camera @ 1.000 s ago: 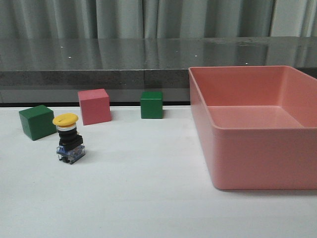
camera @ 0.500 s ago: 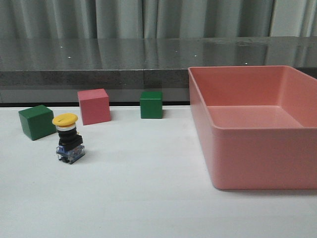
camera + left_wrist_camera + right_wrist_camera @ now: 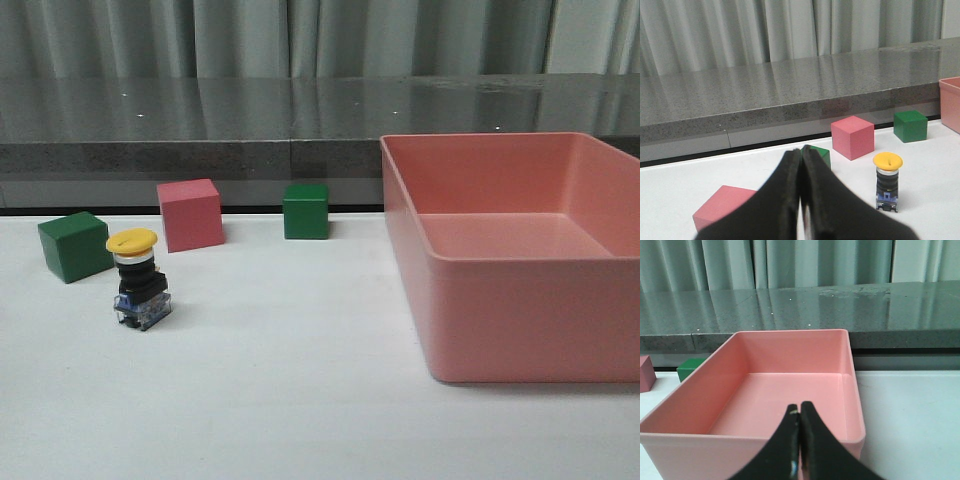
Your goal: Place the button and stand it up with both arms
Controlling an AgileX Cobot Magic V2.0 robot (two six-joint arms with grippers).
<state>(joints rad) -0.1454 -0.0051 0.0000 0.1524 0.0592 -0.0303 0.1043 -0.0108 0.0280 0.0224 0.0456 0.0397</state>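
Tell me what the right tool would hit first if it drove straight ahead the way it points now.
Most likely the pink bin: the shut right tool points over its near rim into its open inside, so the floor or far wall comes first, though depth is unclear.

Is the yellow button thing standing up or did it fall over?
Standing up. The button rests on its blue base on the table, with the yellow cap on top.

No readable text, labels, brands, numbers or signs anywhere, push-button (image 3: pixel 138 279) yellow cap unmarked, base block markings too small to make out, cubes and pink bin (image 3: pixel 520 255) plain
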